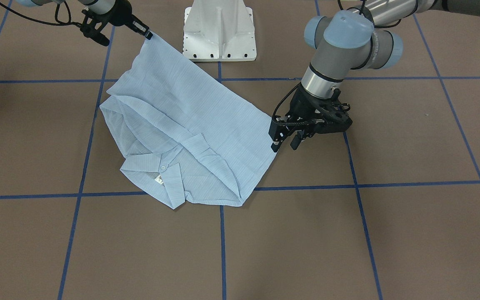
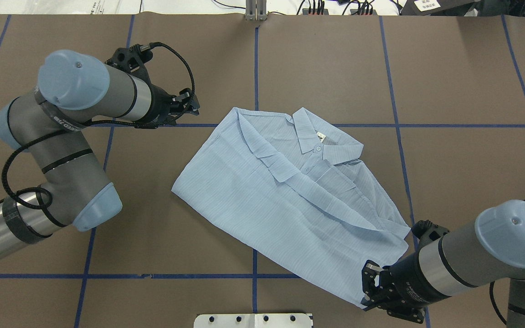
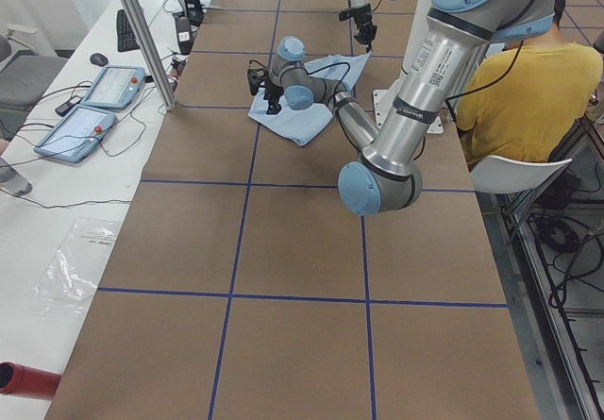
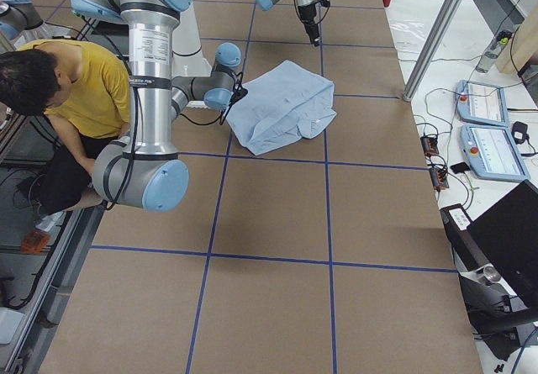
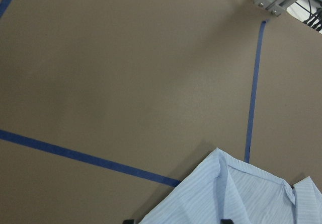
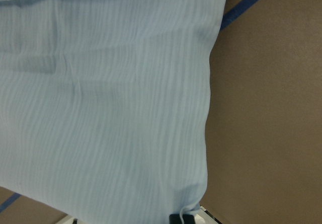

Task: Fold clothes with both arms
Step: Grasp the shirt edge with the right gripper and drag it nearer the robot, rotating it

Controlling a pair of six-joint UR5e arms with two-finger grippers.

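Lying across the middle of the big brown table (image 2: 335,68) with blue tape lines (image 2: 426,125) is the thin, light blue striped button-up shirt (image 2: 262,200). It is folded in on itself. Its front faces up and its neck end points away from the robot.

The silver-grey left robot arm with light blue caps (image 2: 66,150) bends in from the robot's left. The silver-grey right robot arm with the same blue caps (image 2: 472,259) reaches in low from the robot's right. A white metal base (image 1: 219,33) stands at the robot's edge of the table, between the two arms.

The black left gripper (image 1: 283,145) hangs near the shirt's edge on the robot's left. Its two fingers are apart and there is nothing between them. From above it looks clear of the cloth.

The black right gripper (image 1: 148,35) pinches one bottom corner of the shirt, on the robot's right and close to the base. Its fingers are squeezed tight on the cloth, and that corner is pulled up off the table.

The pointed collar (image 2: 331,148) lies flat and open. A small white neck tag (image 2: 321,135) shows inside it. One tiny white button (image 2: 318,148) sits just below the tag.
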